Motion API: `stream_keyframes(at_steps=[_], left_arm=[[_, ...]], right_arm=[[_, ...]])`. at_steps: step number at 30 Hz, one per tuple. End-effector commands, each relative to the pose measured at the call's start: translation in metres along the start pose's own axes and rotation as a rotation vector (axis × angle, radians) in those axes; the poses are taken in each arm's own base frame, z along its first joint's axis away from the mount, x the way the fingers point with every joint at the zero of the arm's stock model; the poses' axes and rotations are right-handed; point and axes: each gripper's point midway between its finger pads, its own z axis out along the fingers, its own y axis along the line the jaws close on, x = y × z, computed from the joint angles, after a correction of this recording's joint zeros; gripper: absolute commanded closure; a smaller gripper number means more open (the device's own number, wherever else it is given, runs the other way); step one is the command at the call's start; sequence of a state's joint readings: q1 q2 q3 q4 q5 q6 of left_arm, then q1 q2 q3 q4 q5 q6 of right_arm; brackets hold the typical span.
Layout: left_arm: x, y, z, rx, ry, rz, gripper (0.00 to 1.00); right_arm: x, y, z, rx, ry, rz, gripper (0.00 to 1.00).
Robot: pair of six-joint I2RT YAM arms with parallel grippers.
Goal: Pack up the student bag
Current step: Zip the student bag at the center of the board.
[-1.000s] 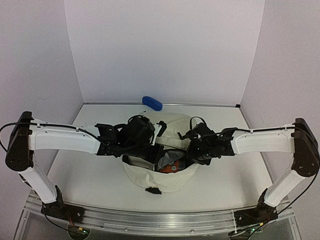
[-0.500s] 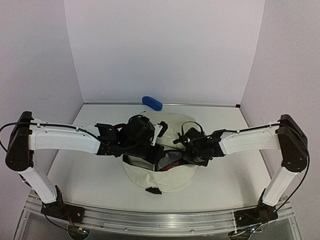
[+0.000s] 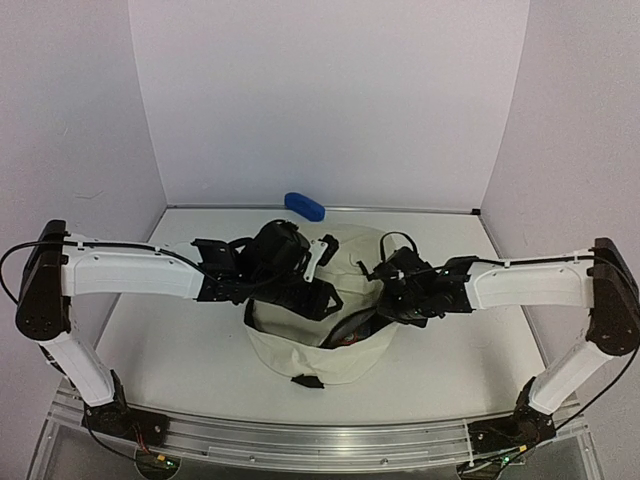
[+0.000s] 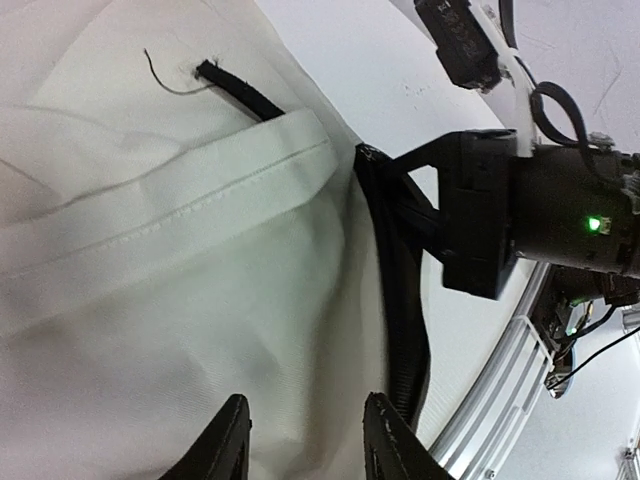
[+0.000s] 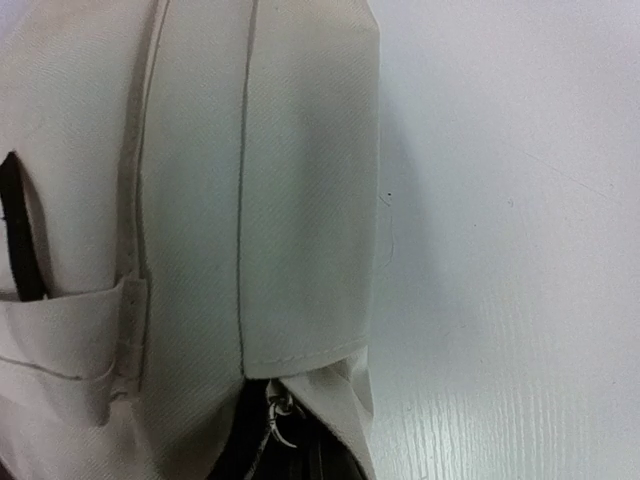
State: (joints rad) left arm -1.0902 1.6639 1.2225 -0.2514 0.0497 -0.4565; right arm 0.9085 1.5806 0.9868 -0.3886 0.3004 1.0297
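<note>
The left arm has swung further across the bag [image 3: 325,350], and its mouth has narrowed. The bag, soft cream cloth with a black zip, sits mid-counter [image 3: 170,345]. The left tool [image 4: 305,402] is spread apart over the cloth. The right tool [image 3: 388,292] is at the bag's right rim; I cannot tell its state.

Pale lilac walls [image 3: 330,100] enclose a white table [image 3: 180,350].

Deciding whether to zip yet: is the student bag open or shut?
Open: the top view shows a dark gap in the student bag, its dark inside showing.
</note>
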Motion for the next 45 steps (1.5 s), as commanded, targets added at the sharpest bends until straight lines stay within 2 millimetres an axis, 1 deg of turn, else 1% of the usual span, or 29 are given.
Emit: stream_keyframes(at_steps=[1, 4, 7, 9, 11, 13, 16, 19, 22, 25, 27, 33, 39, 42, 45], left_arm=[[-0.053, -0.014, -0.013, 0.099, -0.11, 0.025, 0.51], [-0.068, -0.015, -0.007, 0.098, -0.127, 0.09, 0.41], [-0.087, -0.023, 0.005, 0.136, -0.16, 0.151, 0.37], [-0.094, -0.029, 0.019, 0.178, -0.158, 0.175, 0.36], [-0.097, -0.031, 0.038, 0.213, -0.139, 0.178, 0.36], [-0.093, -0.027, 0.06, 0.226, -0.1, 0.167, 0.36], [-0.087, -0.023, 0.085, 0.24, -0.059, 0.149, 0.35], [-0.08, -0.014, 0.104, 0.227, -0.037, 0.137, 0.35], [-0.075, 0.002, 0.119, 0.196, -0.025, 0.104, 0.34], [-0.075, 0.021, 0.127, 0.163, -0.024, 0.059, 0.34], [-0.074, 0.032, 0.13, 0.145, -0.023, 0.041, 0.34], [-0.069, 0.043, 0.135, 0.123, -0.019, 0.029, 0.34], [-0.068, 0.052, 0.142, 0.109, -0.018, 0.004, 0.34], [-0.07, 0.061, 0.147, 0.082, -0.025, -0.029, 0.34], [-0.067, 0.075, 0.157, 0.046, -0.025, -0.065, 0.34]], right_arm=[[0.001, 0.002, -0.023, -0.083, 0.033, -0.027, 1.0], [0.008, 0.002, -0.025, -0.106, 0.067, -0.036, 1.0], [0.012, 0.004, -0.026, -0.123, 0.086, -0.042, 1.0], [0.013, 0.007, -0.028, -0.14, 0.095, -0.042, 1.0], [0.013, 0.011, -0.032, -0.166, 0.105, -0.042, 1.0], [0.014, 0.014, -0.036, -0.189, 0.117, -0.037, 1.0], [0.018, 0.014, -0.041, -0.217, 0.137, -0.032, 1.0], [0.027, 0.01, -0.042, -0.23, 0.17, -0.034, 1.0], [0.04, 0.006, -0.041, -0.237, 0.224, -0.03, 1.0], [0.049, 0.007, -0.045, -0.262, 0.268, -0.025, 1.0], [0.048, 0.013, -0.053, -0.301, 0.284, -0.013, 1.0], [0.044, 0.024, -0.08, -0.401, 0.306, 0.022, 1.0], [0.06, 0.024, -0.088, -0.444, 0.388, 0.007, 1.0], [0.064, 0.031, -0.094, -0.487, 0.418, -0.017, 1.0], [0.07, 0.044, -0.104, -0.557, 0.462, -0.038, 1.0]])
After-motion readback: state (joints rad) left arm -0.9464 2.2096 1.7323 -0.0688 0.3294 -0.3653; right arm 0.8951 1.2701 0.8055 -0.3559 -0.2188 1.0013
